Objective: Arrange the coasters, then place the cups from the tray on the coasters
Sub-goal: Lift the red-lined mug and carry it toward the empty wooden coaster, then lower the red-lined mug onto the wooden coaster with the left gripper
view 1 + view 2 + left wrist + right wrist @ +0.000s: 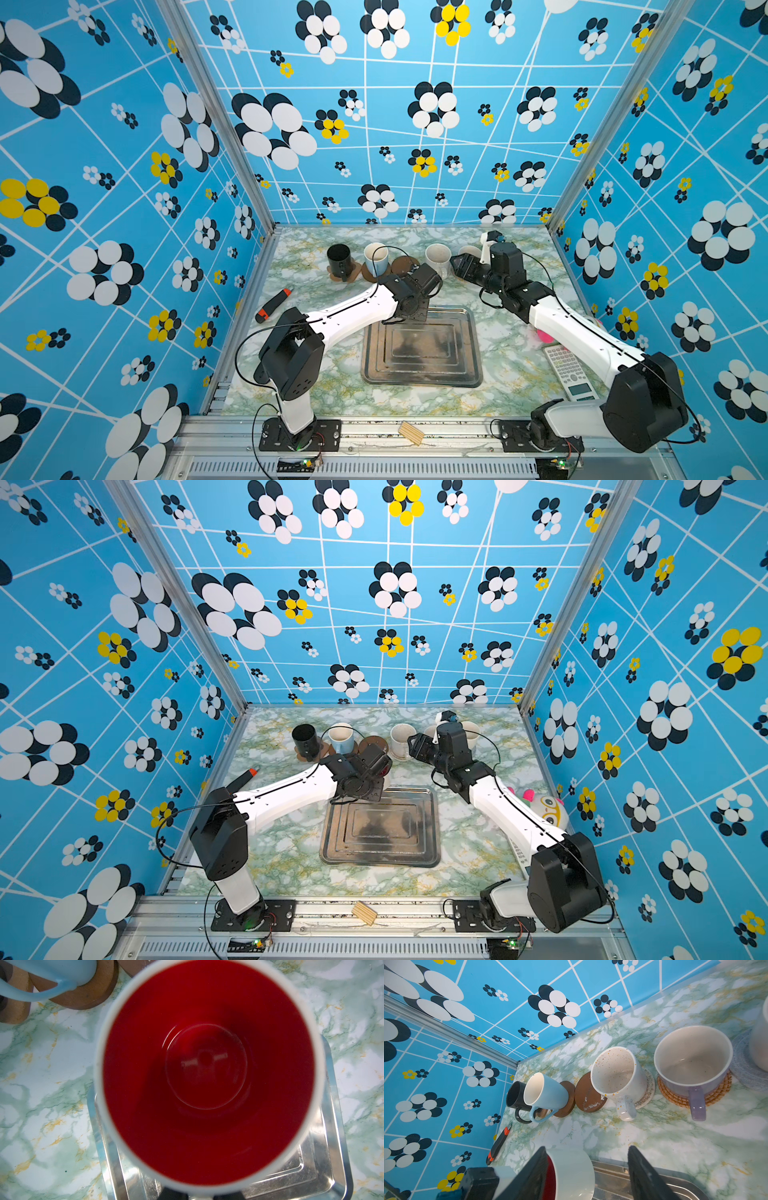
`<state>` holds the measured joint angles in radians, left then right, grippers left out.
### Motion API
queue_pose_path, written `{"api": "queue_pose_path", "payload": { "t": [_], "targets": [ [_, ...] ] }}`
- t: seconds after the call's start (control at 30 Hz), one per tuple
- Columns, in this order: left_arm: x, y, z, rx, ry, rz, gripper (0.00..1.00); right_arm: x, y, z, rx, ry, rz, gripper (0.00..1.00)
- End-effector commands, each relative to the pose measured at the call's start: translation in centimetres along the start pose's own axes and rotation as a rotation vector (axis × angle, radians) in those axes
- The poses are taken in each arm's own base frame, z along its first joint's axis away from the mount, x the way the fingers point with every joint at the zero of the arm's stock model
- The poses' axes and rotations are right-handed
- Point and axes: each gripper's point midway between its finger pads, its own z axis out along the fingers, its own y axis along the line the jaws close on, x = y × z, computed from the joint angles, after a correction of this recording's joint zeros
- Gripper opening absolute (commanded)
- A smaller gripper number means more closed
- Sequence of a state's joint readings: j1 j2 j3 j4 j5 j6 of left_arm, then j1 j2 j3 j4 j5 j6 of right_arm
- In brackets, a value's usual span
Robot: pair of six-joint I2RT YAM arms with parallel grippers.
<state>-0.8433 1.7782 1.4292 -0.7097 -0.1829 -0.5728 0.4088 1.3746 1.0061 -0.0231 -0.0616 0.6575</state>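
Coasters sit in one row along the far side of the tabletop, close to the back wall. Left to right in both top views:
- paw-shaped coaster under the black mug
- dark-brown disc under the light-blue mug
- second dark-brown disc, uncovered, with white scuffs on top
- lacy disc under the speckled mug
- rattan disc under the lavender mug
- grey spiral disc under the cream mug, which the right wrist view cuts off

White mug with red inside is pinched by the left end effector, jaws pressed together on it. They grip the mug by its handle. The mug is over the far edge of the steel tray, just short of the uncovered disc. Can't tell if it's clear of the surface.

Right end effector has its fingers spread wide, in the air near the speckled mug, pointing toward the left arm.

The tray lies mid-tabletop, with stepped ridges and dull dark reflections in its base.

Surface: glossy marble print, white with green veining and gold flecks. Clutter:
- orange-and-black utility knife near the left edge
- calculator near the right edge, beside the right arm
- plush toy partly behind that arm

Room: three walls in a blue print with white lines and clusters of black, white and yellow ovals. Aluminium posts stand in the two far corners. An aluminium rail along the front edge carries both arm bases. A ridged wooden block lies on it between them.
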Motion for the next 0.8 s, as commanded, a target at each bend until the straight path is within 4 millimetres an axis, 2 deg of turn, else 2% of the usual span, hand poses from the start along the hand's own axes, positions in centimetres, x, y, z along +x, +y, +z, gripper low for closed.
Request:
{"api": "queue_pose_path", "payload": {
  "t": [0.0, 0.17, 0.43, 0.47, 0.77],
  "targets": [
    [-2.7, -0.3, -1.0, 0.017, -0.069, 0.005, 0.00, -0.4, -0.2, -0.1, 0.012, -0.005, -0.024, 0.64],
    [-3.7, 0.7, -0.8, 0.001, -0.064, -0.018, 0.00, -0.1, -0.4, 0.2, 0.012, 0.003, -0.030, 0.64],
    [-6.6, 1.5, -1.2, -0.026, -0.105, -0.024, 0.00, -0.4, -0.1, 0.0, -0.001, 0.000, -0.047, 0.64],
    [-6.6, 1.7, -0.6, -0.036, -0.091, -0.019, 0.00, -0.4, -0.1, 0.0, 0.000, -0.002, -0.047, 0.64],
    [-8.8, 2.8, 1.0, -0.072, -0.090, -0.012, 0.00, -0.8, -0.4, -0.5, 0.016, -0.006, -0.063, 0.64]
  ]
}}
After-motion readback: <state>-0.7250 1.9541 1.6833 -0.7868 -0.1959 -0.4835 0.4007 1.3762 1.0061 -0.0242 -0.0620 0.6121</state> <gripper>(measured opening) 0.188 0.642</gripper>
